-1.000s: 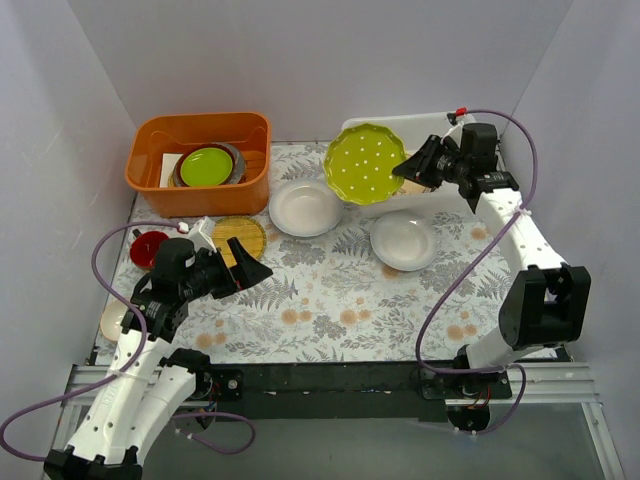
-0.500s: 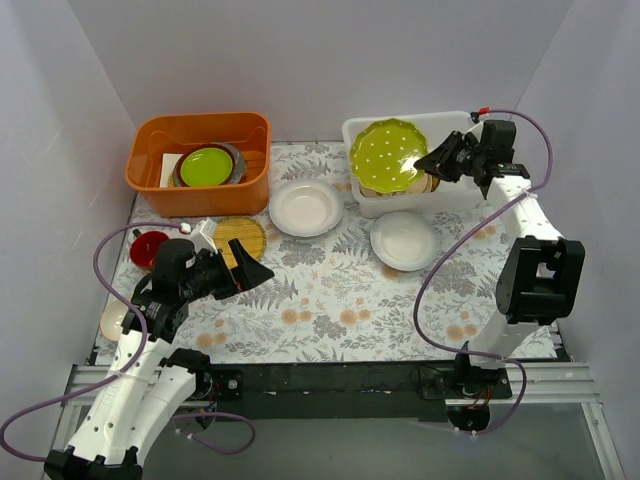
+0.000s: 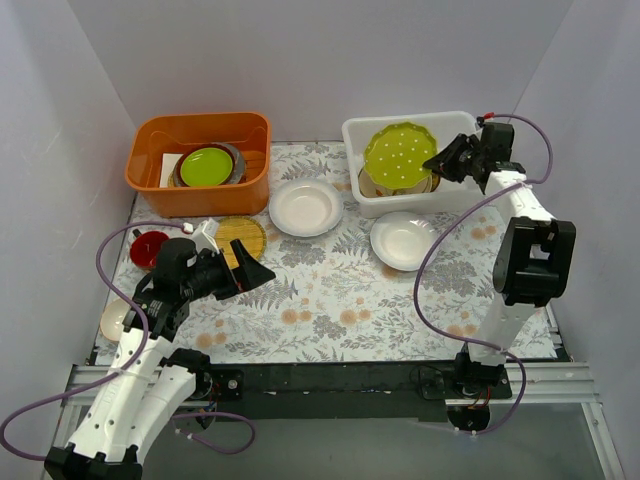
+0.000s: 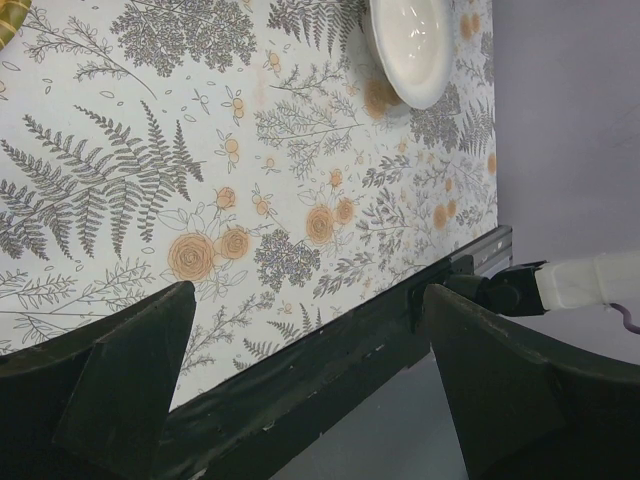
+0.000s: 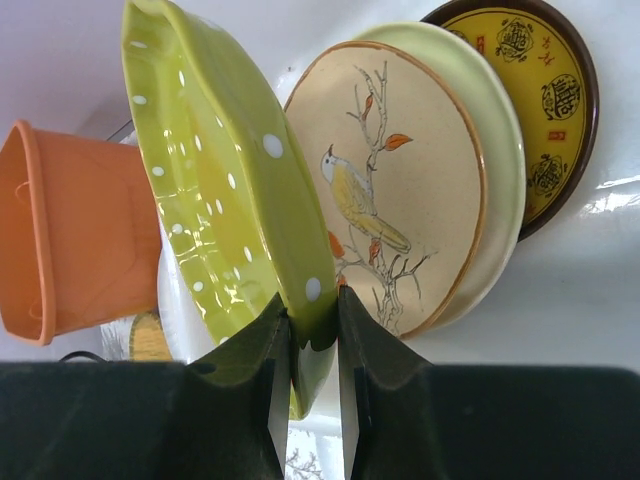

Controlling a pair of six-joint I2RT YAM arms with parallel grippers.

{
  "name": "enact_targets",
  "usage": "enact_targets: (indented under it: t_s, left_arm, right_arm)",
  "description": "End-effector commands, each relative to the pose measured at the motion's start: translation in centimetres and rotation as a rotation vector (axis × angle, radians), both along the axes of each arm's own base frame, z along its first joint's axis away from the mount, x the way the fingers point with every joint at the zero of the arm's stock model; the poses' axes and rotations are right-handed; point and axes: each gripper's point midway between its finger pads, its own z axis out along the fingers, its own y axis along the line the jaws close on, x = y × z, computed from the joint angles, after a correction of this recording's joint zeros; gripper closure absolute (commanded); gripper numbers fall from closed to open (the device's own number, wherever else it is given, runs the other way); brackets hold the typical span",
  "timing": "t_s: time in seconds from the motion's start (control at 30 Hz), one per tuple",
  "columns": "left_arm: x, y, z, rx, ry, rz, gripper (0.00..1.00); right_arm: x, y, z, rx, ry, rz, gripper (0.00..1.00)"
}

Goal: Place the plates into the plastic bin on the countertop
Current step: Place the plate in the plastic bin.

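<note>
The right tool (image 3: 437,162) is closed on the dotted lime-green plate (image 3: 400,155), its two fingers pinching the plate's scalloped rim from either face. It holds the plate at a slant inside the plastic bin (image 3: 352,150), which stands at the back right of the worktop (image 3: 340,300). The right wrist view shows three more plates lying overlapped in the bin just beside the held one: a cream plate with a bird on a branch (image 5: 395,190), a pale green plate (image 5: 495,150) under it, and a mustard yellow plate with a dark rim (image 5: 535,100) farthest off. Whether the dotted plate's lower edge touches the bin's floor cannot be told. The left tool (image 3: 255,272) stands wide open near the front left of the worktop, gripping nothing, fingers above the fern print. Two white plates lie on the worktop, one (image 3: 306,207) between the bin and the orange tub (image 3: 198,140), the other (image 3: 403,241) just in front of the bin. A woven straw-yellow plate (image 3: 240,237) lies in front of the orange tub, partly hidden by the left arm, and a red mug (image 3: 150,247) sits to its left. Inside the orange tub a plain lime-green plate (image 3: 206,166) rests on grey dishes.
</note>
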Motion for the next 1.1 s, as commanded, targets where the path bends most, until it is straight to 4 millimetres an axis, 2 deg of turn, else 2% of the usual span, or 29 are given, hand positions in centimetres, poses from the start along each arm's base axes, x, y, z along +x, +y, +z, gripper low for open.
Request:
enact_targets:
  t_s: [0.0,0.03,0.4,0.43,0.6,0.63,0.77,0.97,1.03,1.07]
  left_arm:
    - [-0.1,-0.2,-0.5,0.001,0.004,-0.021,0.02]
    - [-0.1,-0.2,-0.5,0.0,0.005,-0.021,0.02]
    - [-0.1,-0.2,-0.3,-0.002,-0.006,-0.025,0.02]
    - [-0.1,-0.2,-0.3,-0.004,-0.005,-0.023,0.02]
    - [0.0,0.0,-0.3,-0.001,-0.007,-0.011,0.02]
    - [0.0,0.0,-0.3,-0.002,-0.006,-0.01,0.02]
    - [-0.1,0.0,-0.2,-0.002,-0.01,-0.011,0.02]
    - [0.1,0.1,-0.1,0.0,-0.016,0.003,0.02]
    - [0.0,0.1,-0.1,-0.002,-0.015,0.005,0.02]
    - [0.0,0.1,-0.1,-0.001,-0.019,0.004,0.02]
  right_arm:
    - [3.7,0.4,6.5,0.043,-0.229,0.014,0.99]
    - [4.0,0.3,5.6,0.038,-0.212,0.01,0.99]
    - [5.6,-1.0,2.3,0.018,-0.163,-0.003,0.99]
    - [5.5,-1.1,1.4,0.022,-0.13,-0.004,0.99]
    - [5.7,-0.8,0.3,0.039,-0.107,0.021,0.99]
    - [5.7,-0.7,-0.6,0.042,-0.087,0.027,0.99]
    - [5.8,-0.6,-1.7,0.055,-0.057,0.05,0.97]
    - [5.6,-0.1,-4.0,0.077,-0.001,0.084,0.92]
    - [5.5,0.0,-4.6,0.084,0.01,0.092,0.86]
    - [5.4,0.1,-4.8,0.087,0.016,0.095,0.8]
